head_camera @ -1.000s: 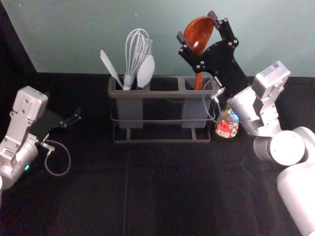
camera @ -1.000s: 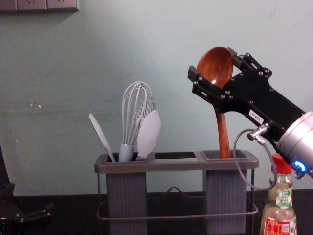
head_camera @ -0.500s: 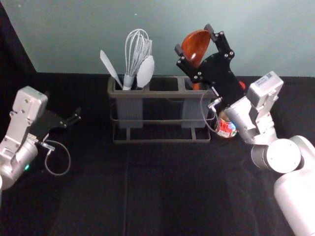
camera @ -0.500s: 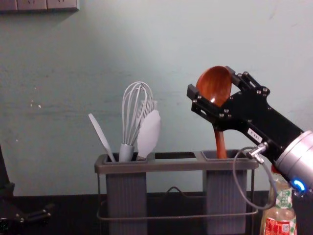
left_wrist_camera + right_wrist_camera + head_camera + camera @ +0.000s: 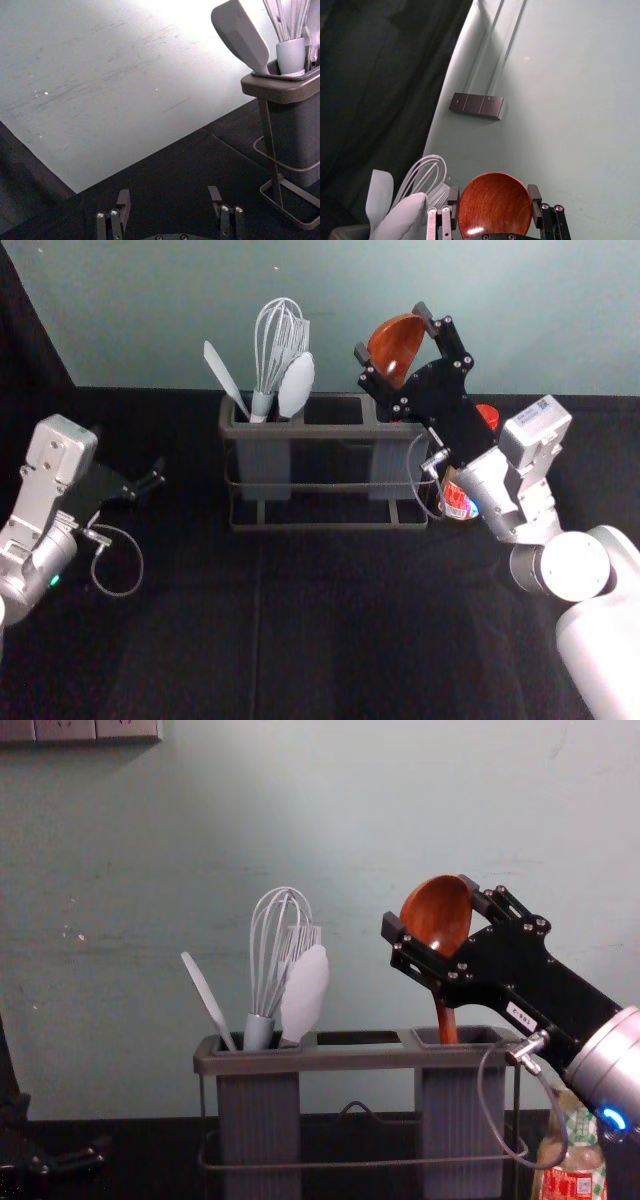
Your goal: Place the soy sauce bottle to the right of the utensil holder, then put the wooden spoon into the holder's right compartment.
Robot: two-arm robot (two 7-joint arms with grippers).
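Wooden spoon (image 5: 396, 342), glossy red-brown with visible grain and a deep rounded bowl: you have it bowl-up, its slim handle dipping into the grey ribbed right compartment (image 5: 460, 1120) of the dark grey utensil holder (image 5: 360, 1060). Your right gripper (image 5: 391, 331) is above that compartment, its fingers set to either side of the bowl and holding it. Your left gripper (image 5: 128, 455) is parked to the left of the holder, fingers wide apart.

The clear glass soy sauce bottle (image 5: 572, 1155) with a red cap (image 5: 488, 416) stands upright just beside the holder, on its right, partly hidden by your right arm. In the holder's left compartment you have a pale grey wire whisk (image 5: 275, 950), a slim pale spatula (image 5: 208, 1000) leaning outward, a broad smooth pale utensil (image 5: 305, 992) and a pale tined utensil (image 5: 301, 937). A thin wire rail runs around the two cups.

Surface: black cloth (image 5: 255, 640), with a straight crease. Behind it, a matte grey-green wall (image 5: 120, 970) with scuffs and white specks; a dark three-part socket strip (image 5: 476, 105) is mounted on it.

Markings: the bottle's red label (image 5: 568, 1185) has a small printed square and green-and-white checks above; its wording is too small to read.
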